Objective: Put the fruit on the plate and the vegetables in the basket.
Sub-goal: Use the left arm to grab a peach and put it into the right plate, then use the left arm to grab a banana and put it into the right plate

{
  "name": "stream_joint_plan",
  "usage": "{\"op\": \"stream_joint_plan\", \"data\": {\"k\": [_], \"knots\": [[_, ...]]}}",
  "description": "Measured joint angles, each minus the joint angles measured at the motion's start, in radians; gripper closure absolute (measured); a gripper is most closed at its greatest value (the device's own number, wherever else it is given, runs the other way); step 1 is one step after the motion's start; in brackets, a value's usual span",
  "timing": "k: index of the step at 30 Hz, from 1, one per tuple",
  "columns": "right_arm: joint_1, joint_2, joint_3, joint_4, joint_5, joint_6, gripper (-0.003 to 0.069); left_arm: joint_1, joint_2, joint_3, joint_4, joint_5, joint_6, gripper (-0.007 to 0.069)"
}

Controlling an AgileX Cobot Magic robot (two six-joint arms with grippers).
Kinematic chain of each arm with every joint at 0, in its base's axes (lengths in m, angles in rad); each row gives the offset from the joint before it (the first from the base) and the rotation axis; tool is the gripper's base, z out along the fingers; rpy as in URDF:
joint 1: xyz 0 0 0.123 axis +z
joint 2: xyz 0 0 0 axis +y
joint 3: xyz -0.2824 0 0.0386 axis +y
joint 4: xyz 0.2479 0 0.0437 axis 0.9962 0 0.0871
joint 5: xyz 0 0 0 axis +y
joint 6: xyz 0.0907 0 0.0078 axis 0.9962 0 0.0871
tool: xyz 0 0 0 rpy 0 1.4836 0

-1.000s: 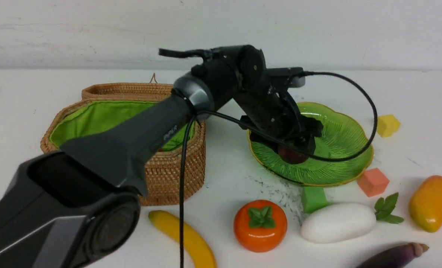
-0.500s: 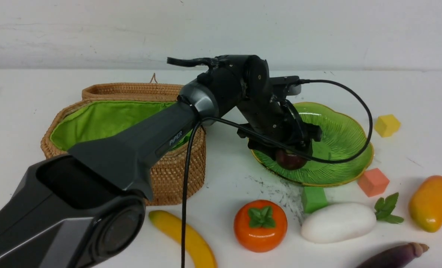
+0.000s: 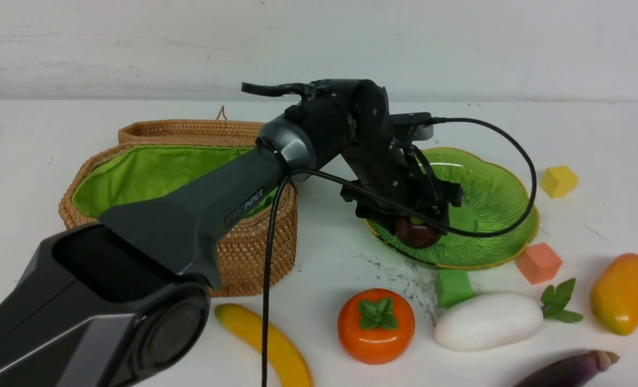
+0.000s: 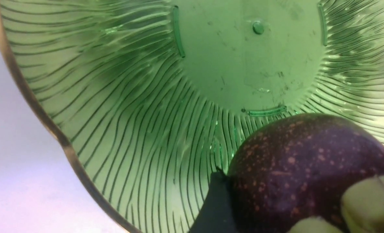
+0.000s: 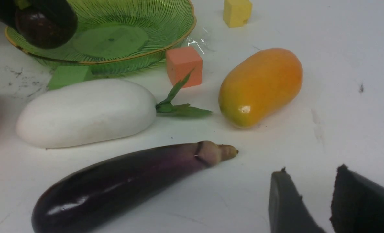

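Note:
The small dark purple fruit [image 3: 416,234] [image 4: 308,168] lies on the near-left slope of the green plate [image 3: 490,199] [image 4: 114,97]. My left gripper [image 3: 420,217] is open and straddles it; one finger [image 4: 216,207] stands at its side. On the table in front lie the banana [image 3: 276,344], persimmon [image 3: 375,325], white radish [image 3: 488,321] [image 5: 85,111], mango [image 3: 625,293] [image 5: 259,85] and eggplant [image 3: 566,371] [image 5: 120,181]. The basket [image 3: 243,247] stands open on the left. My right gripper [image 5: 311,174] is open and empty, just beyond the eggplant's stem end.
Three foam cubes sit around the plate: yellow [image 3: 559,180] to its right, orange [image 3: 538,262] and green [image 3: 452,287] at its near rim. The left arm and its cable [image 3: 265,269] stretch over the basket's right end and the banana.
The left wrist has sunk a little and its jaws have parted slightly. More of the purple fruit now shows below the gripper, lower on the plate. The right arm has not moved.

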Motion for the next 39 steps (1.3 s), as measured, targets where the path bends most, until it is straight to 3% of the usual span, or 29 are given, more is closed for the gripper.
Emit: {"op": "stream_joint_plan", "data": {"k": [11,19,24,31,34,39], "knots": [[0.0,0.0,0.0,0.0,0.0,0.0,0.0417,0.0,0.0,0.0,0.041,-0.012,0.001,0.0005],[0.0,0.0,0.0,0.0,0.0,0.0,0.0417,0.001,0.0,0.0,0.012,-0.039,0.137,-0.0038],[0.0,0.0,0.0,0.0,0.0,0.0,0.0417,0.001,-0.002,0.0,0.001,-0.044,0.143,-0.0044],[0.0,0.0,0.0,0.0,0.0,0.0,0.0417,0.001,-0.094,0.0,0.045,0.087,0.107,0.0018],[0.0,0.0,0.0,0.0,0.0,0.0,0.0417,0.002,-0.199,0.004,0.102,0.204,0.077,0.0084],[0.0,0.0,0.0,0.0,0.0,0.0,0.0417,0.002,-0.435,0.157,0.17,0.225,-0.014,0.0147]]}}
